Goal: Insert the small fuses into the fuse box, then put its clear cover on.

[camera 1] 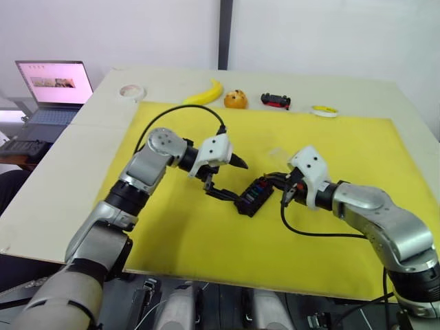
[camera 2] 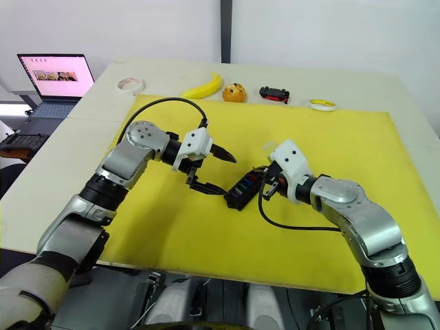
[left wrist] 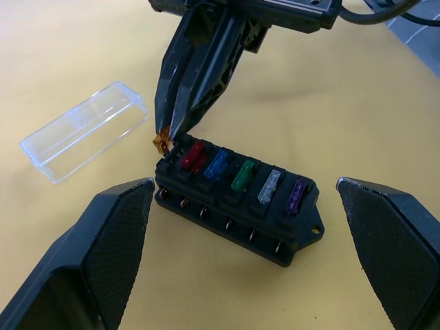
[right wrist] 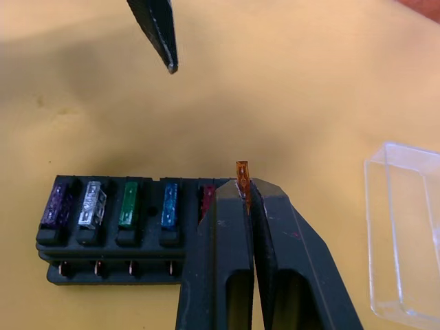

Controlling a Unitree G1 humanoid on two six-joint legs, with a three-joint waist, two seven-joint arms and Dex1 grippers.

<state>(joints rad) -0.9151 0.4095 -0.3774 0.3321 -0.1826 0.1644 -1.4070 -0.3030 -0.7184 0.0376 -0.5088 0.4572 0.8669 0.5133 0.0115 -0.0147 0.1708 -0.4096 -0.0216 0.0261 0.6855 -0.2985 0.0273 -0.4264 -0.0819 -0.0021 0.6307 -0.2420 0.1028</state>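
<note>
The black fuse box lies on the yellow mat between my two grippers. Red, blue, green, grey and purple small fuses sit in a row in its slots. My right gripper is shut on an orange fuse, holding it upright at the box's end slot beside the red fuse. My left gripper hovers open just left of the box, one finger above it and one low beside it, holding nothing. The clear cover lies on the mat just beyond the box.
Along the mat's far edge lie a banana, a muffin, a black-and-red toy car and a yellow ring. A tape roll sits on the table's far left. A laptop stands off the table, left.
</note>
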